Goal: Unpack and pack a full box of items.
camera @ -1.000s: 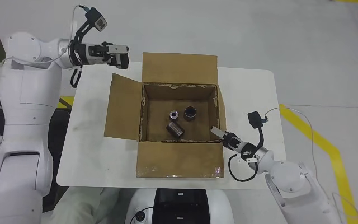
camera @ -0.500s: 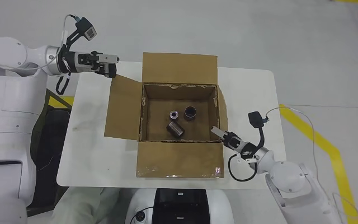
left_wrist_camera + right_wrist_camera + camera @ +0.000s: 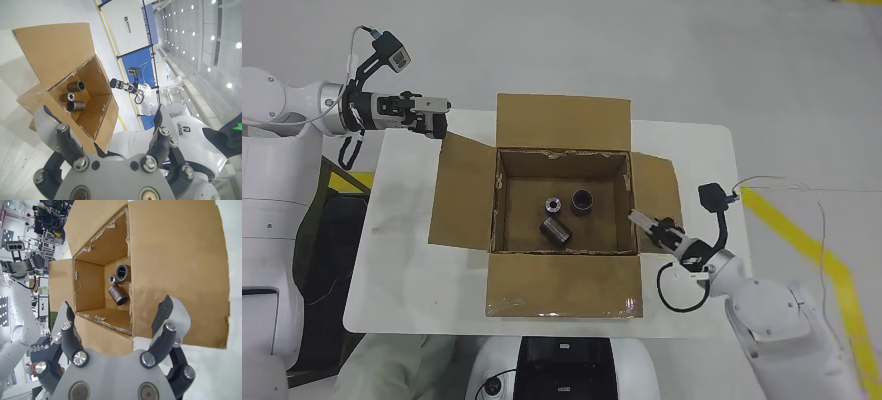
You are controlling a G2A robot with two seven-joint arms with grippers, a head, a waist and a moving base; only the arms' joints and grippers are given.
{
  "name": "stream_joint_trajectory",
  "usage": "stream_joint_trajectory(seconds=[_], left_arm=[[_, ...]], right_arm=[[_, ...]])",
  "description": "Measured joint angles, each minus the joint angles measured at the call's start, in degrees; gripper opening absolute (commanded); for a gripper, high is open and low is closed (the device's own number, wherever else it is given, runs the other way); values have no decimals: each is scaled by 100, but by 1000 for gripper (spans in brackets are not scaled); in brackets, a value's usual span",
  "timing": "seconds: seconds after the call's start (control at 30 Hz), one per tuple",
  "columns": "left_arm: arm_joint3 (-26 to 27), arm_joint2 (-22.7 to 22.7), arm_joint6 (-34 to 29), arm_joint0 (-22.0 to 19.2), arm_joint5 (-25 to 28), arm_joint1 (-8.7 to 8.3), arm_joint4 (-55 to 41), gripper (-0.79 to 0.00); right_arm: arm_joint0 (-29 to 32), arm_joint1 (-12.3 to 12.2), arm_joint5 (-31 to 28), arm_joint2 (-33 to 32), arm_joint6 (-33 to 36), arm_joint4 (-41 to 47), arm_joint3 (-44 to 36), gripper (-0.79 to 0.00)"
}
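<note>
An open cardboard box [image 3: 562,285] stands mid-table with its flaps spread. Three metal cylinders lie on its floor: a dark sleeve [image 3: 583,201], a small silver ring [image 3: 552,207] and a second sleeve [image 3: 555,231], also seen as sleeves [image 3: 122,273] [image 3: 118,294] and the ring [image 3: 112,279]. My right gripper [image 3: 642,221] [image 3: 117,311] is open over the box's right flap [image 3: 660,190], holding nothing. My left gripper [image 3: 439,103] [image 3: 103,121] is open and empty, beyond the table's far left corner, looking toward the box [image 3: 56,43].
The white table [image 3: 402,260] has bare room left and right of the box. The left flap [image 3: 462,195] lies out flat and the rear flap [image 3: 562,120] leans back. Yellow floor tape [image 3: 802,250] runs to the right.
The right flap has gone from nearly upright to folded outward, and my right gripper shifted right and back with it. My left gripper drew back leftward, away from the box.
</note>
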State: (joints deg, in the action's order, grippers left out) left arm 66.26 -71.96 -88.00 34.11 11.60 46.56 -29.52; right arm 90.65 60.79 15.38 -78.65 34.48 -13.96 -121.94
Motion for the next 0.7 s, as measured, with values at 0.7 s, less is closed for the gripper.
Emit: stream_joint_trajectory(seconds=[0.7], left_arm=[[0,0,0,0,0,0,0,0]], right_arm=[[-2453,182,-555,1702,1632,-471,938,0]])
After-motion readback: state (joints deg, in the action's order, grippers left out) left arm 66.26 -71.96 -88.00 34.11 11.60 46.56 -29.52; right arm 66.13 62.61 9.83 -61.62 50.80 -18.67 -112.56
